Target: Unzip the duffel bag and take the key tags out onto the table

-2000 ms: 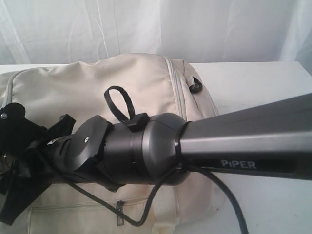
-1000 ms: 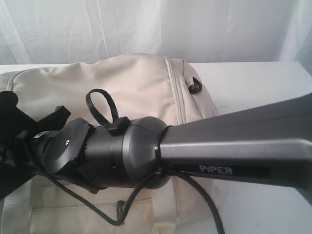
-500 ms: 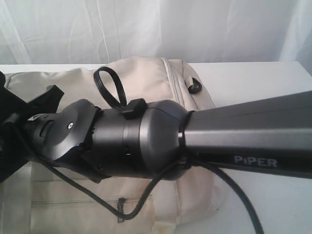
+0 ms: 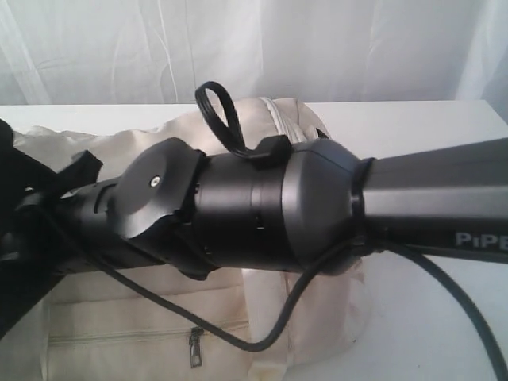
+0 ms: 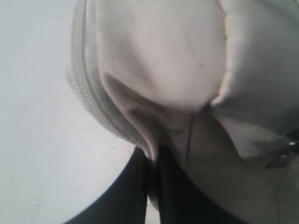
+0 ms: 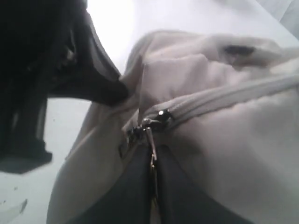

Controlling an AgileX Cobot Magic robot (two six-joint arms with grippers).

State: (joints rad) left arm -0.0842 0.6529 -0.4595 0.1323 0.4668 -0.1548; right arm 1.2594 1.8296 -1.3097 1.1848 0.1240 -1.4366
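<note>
1. The duffel bag (image 4: 119,317) lay on the white table (image 4: 421,127). Its cream fabric spread beneath the right arm (image 4: 317,206), which reached across the exterior view from right to left and hid much of the bag's top.
2. The right gripper (image 6: 152,153) was clenched on the metal zipper pull (image 6: 148,124) of the bag's upper zipper. The pull's thin tab ran down between the two dark fingers (image 6: 131,186), and the closed zipper line led away from it along the bag's ridge.
3. The left gripper (image 5: 152,151) was pinched tight on a fold of the bag's fabric, just beside a curved run of zipper teeth (image 5: 84,93). Bare table showed past the bag's edge.
4. In the right wrist view, the left gripper's dark tip met the cloth near the zipper pull, the two grippers working close together on the same end of the bag.
5. A pocket zipper (image 4: 193,347) sat on the bag's near face, its small pull hanging down. A black cable (image 4: 278,329) drooped from the right arm over the bag.
</note>
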